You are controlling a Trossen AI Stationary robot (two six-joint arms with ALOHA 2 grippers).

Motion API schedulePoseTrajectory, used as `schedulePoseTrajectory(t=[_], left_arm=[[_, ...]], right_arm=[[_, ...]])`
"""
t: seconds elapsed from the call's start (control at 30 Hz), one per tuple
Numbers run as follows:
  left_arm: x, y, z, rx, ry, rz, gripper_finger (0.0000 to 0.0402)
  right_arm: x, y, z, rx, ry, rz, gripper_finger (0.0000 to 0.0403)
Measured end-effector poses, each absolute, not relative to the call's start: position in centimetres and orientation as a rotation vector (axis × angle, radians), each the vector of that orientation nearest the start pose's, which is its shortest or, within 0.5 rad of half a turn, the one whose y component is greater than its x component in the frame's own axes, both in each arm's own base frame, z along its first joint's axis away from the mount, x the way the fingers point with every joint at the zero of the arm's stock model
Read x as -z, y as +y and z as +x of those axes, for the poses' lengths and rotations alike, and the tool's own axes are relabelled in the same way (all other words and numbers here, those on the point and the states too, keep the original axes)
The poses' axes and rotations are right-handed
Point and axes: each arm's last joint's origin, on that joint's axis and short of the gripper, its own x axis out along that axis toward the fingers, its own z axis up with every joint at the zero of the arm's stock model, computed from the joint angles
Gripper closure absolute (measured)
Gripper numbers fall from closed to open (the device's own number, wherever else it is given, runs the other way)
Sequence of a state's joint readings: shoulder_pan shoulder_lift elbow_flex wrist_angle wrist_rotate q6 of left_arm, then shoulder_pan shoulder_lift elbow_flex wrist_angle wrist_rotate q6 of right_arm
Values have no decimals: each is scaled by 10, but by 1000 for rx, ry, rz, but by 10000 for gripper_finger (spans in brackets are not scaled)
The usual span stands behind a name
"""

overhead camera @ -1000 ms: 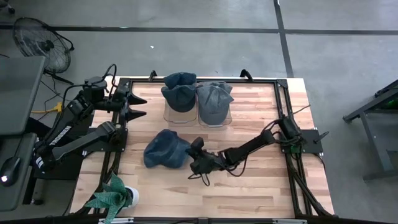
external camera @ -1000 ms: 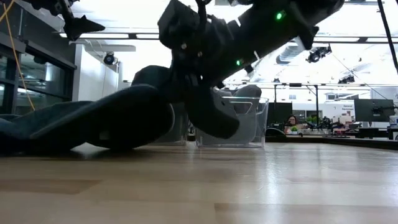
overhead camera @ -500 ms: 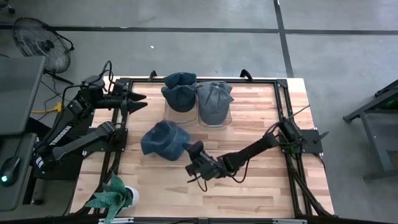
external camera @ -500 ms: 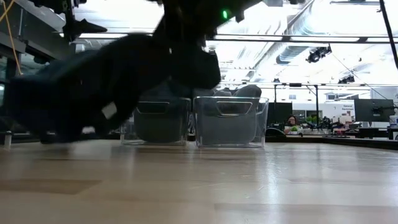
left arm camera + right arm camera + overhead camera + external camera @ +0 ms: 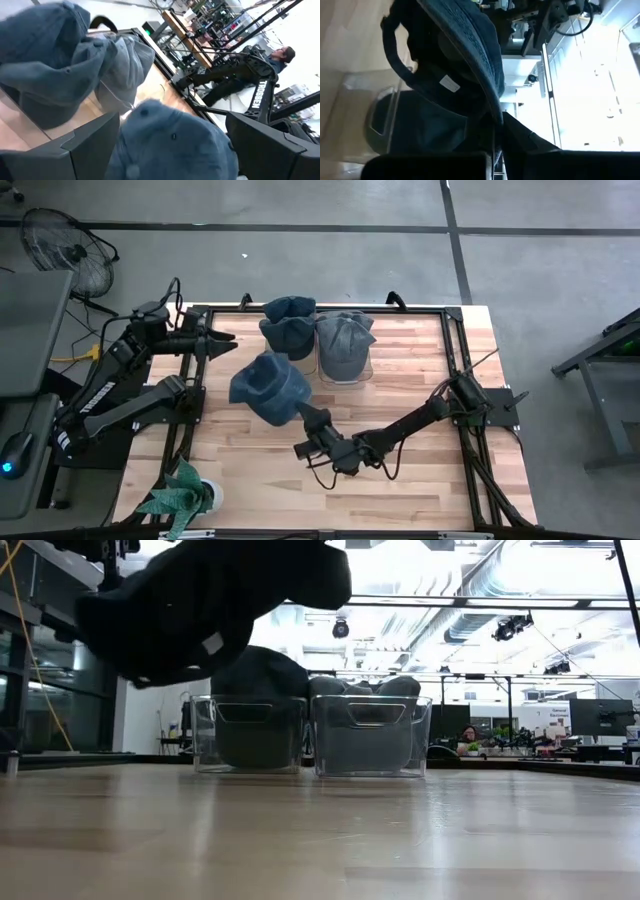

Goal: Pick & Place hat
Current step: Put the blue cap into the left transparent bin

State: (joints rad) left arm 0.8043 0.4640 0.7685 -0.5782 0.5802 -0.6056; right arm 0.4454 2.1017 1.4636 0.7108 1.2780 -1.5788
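Your right gripper, pinching the hat, has lifted it off the table toward the bins; the left gripper, spread, waits beside them.

The lifted hat is a dusky denim blue, with a small white label sewn on its darker inside. In one clear bin sits a second blue hat of the same dark shade; the neighbouring clear bin holds a paler grey hat. The worktop is light wood in banded blond and honey strips, framed in black. Both arms and their fingers are black. A green plant stands in a white pot at the worktop's corner. The floor is grey with dark lines.
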Motion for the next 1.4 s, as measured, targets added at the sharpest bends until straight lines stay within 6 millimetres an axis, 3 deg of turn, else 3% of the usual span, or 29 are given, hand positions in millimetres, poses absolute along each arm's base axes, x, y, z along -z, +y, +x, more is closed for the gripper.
schedulePoseTrajectory(t=[0.47,0.8,1.4], left_arm=[[-318,70,92,-216,251,-887,39],[-317,72,95,-187,266,-915,39],[-325,70,97,-43,234,-972,39]], right_arm=[[-260,174,429,702,619,-1469,397],[-308,166,411,737,539,-1396,397],[-310,148,419,720,511,-1459,397]])
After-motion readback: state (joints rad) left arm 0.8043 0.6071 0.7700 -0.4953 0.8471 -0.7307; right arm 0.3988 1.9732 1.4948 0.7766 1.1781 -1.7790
